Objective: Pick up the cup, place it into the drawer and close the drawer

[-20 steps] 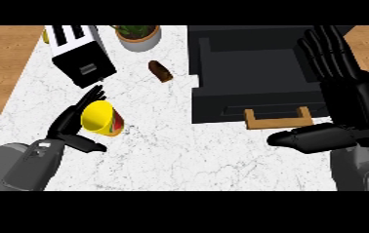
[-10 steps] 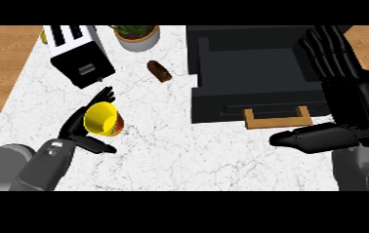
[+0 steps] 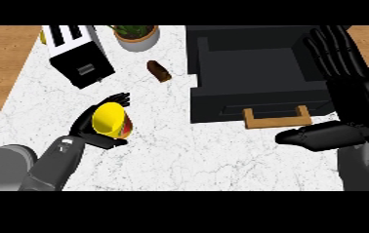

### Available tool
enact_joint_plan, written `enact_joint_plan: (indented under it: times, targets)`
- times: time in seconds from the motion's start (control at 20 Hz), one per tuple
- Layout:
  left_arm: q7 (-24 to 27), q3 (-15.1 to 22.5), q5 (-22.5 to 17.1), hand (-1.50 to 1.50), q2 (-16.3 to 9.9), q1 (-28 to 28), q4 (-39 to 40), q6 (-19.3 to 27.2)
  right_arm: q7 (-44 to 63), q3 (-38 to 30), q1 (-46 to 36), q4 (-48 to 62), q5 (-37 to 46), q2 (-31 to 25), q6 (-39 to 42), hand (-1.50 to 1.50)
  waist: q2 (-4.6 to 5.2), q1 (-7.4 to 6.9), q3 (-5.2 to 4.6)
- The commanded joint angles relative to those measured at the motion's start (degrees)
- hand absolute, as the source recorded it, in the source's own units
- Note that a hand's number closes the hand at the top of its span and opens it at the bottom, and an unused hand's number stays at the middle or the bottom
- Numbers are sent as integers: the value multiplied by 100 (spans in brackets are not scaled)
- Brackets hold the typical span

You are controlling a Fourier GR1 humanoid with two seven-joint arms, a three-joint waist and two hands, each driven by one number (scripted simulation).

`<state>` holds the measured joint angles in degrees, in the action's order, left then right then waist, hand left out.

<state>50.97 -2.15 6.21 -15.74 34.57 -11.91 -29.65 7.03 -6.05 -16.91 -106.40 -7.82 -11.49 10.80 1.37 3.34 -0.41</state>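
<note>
Nearby, toaster (image 3: 78,56), plant (image 3: 135,35), perhaps bread (image 3: 158,70).

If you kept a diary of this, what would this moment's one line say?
left hand: curled round yellow cup | drawer: open | right hand: open by drawer | cup not yet in drawer

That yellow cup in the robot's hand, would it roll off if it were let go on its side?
Probably. The yellow cup looks round, so on its side on the marble counter it could roll, likely curving rather than going straight. It seems stiff, keeping its shape with the left hand curled round it. Its weight cannot be told.
</note>
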Motion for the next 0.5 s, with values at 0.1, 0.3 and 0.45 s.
enact_joint_plan:
  times: [0.1,0.3,0.45]
  targets:
    - [1291,50,1,150,104,-103,-379,-572,-64,-6,18,5,89,-9,-27,-150,-11,-61,-3]
    - [1621,-54,67,150,174,-119,-476,783,-12,-39,-49,24,60,14,-76,-150,-3,-55,0]
    - [1627,-315,-282,150,98,121,-466,9,148,-21,-225,25,42,20,-129,-150,-20,-82,0]
